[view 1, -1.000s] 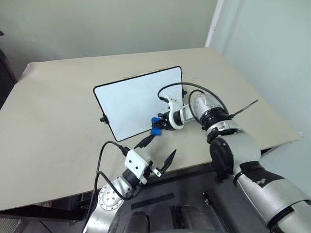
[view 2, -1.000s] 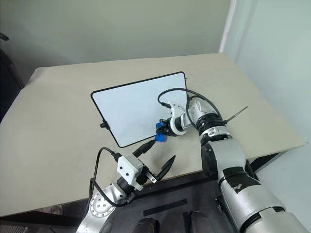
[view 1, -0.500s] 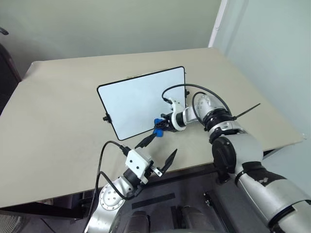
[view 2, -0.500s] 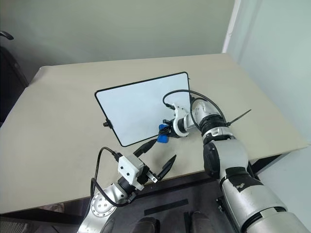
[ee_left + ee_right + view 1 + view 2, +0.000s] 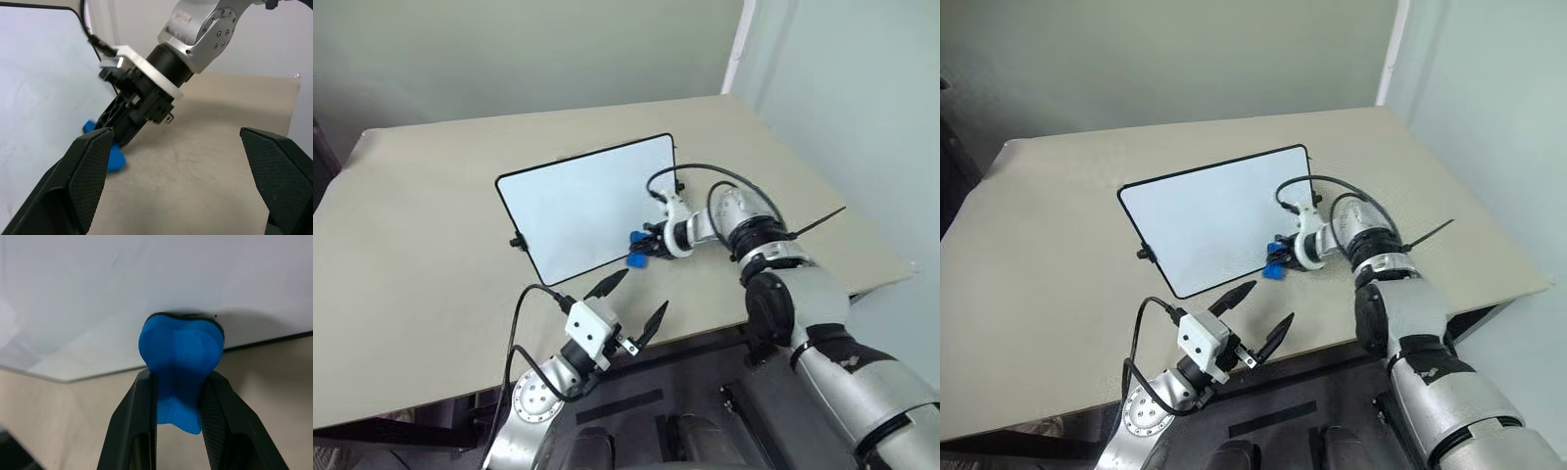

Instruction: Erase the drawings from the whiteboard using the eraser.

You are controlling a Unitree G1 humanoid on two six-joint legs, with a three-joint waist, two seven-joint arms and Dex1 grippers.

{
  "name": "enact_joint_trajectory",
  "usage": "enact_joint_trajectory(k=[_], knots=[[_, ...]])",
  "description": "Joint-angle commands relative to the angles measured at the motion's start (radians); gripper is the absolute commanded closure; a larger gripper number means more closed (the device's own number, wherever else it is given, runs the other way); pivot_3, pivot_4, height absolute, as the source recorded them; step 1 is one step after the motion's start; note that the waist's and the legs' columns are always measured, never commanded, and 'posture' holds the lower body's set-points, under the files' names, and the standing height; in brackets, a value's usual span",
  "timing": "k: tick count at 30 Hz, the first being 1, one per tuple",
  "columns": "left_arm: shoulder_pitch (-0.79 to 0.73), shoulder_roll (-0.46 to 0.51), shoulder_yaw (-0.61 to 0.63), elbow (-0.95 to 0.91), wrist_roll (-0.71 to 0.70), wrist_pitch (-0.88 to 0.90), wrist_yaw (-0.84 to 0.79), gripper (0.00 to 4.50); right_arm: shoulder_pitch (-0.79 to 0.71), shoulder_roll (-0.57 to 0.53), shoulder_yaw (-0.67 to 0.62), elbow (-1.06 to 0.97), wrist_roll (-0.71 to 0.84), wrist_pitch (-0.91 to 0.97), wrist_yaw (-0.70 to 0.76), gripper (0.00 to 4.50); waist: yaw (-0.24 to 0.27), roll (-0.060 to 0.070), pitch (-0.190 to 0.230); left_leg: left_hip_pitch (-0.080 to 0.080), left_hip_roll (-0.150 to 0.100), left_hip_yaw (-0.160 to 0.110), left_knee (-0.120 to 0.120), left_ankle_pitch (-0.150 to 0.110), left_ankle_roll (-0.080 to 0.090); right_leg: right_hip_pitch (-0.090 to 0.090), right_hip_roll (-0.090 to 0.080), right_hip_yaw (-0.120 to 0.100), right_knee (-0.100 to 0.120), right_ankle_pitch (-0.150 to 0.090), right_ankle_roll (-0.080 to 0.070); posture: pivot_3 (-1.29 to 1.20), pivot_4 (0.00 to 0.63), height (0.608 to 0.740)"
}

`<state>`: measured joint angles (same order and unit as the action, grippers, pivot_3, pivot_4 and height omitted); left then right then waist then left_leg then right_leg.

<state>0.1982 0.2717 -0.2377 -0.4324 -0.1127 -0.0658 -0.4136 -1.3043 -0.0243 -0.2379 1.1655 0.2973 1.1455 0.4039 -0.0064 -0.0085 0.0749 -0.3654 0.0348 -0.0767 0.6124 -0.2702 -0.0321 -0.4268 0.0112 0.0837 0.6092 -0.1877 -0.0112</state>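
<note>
I have the right gripper (image 5: 641, 249) clamped on the eraser (image 5: 637, 250), its two black fingers holding the blue block by its narrow part, so that its wider head sticks out past their tips in the right wrist view. The eraser sits at the near edge of the whiteboard (image 5: 578, 201), toward its right-hand corner, with its leading face pressed against the board right beside the black frame. The board itself stands tilted on the beige table (image 5: 421, 225), near the middle. As far as I can see from the head views, its white surface reads clean: I can't pick out the drawings anywhere on it, though a faint thin scribble could easily escape me here, so I won't call it finished. My judgement is that the wiping is well along or close to done, with at most a small mark left near where the eraser rests. The left gripper (image 5: 634, 303) hangs over the near table edge, fingers spread wide and holding nothing.
</note>
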Motion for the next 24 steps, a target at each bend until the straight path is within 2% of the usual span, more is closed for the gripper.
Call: enact_joint_trajectory(k=[1, 6, 16, 24], knots=[[-0.006, -0.003, 0.001, -0.015, 0.001, -0.018, -0.003, 0.0, -0.007, 0.051, 0.02, -0.051, 0.017, 0.036, 0.026, 3.34, 0.001, 0.0, 0.0, 0.001, 0.001, -0.001, 0.0, 0.0, 0.0, 0.0, 0.001, 0.0, 0.0, 0.0, 0.001, 0.0, 0.15, 0.73], [-0.003, -0.005, 0.0, -0.018, 0.005, -0.019, 0.001, 0.0, 0.001, 0.077, 0.003, -0.052, 0.02, 0.023, 0.002, 3.34, 0.01, 0.001, 0.0, 0.003, 0.002, 0.0, 0.0, -0.001, -0.001, -0.002, 0.001, 0.0, -0.001, -0.002, -0.001, 0.0, 0.15, 0.73], [-0.001, -0.002, 0.009, -0.024, 0.003, -0.017, 0.003, 0.0, -0.017, -0.063, -0.061, -0.003, 0.018, -0.083, -0.025, 3.34, 0.014, 0.0, 0.0, 0.0, -0.001, 0.0, 0.002, -0.004, -0.001, -0.002, 0.0, 0.001, -0.001, 0.002, -0.012, 0.0, 0.15, 0.73], [-0.011, 0.006, 0.015, -0.023, -0.001, -0.014, -0.004, 0.0, -0.024, -0.111, -0.038, -0.052, 0.019, -0.054, 0.007, 3.34, 0.006, 0.0, 0.0, 0.001, 0.0, 0.0, 0.001, -0.003, 0.001, -0.001, 0.002, 0.002, 0.0, 0.006, -0.003, 0.0, 0.15, 0.73]])
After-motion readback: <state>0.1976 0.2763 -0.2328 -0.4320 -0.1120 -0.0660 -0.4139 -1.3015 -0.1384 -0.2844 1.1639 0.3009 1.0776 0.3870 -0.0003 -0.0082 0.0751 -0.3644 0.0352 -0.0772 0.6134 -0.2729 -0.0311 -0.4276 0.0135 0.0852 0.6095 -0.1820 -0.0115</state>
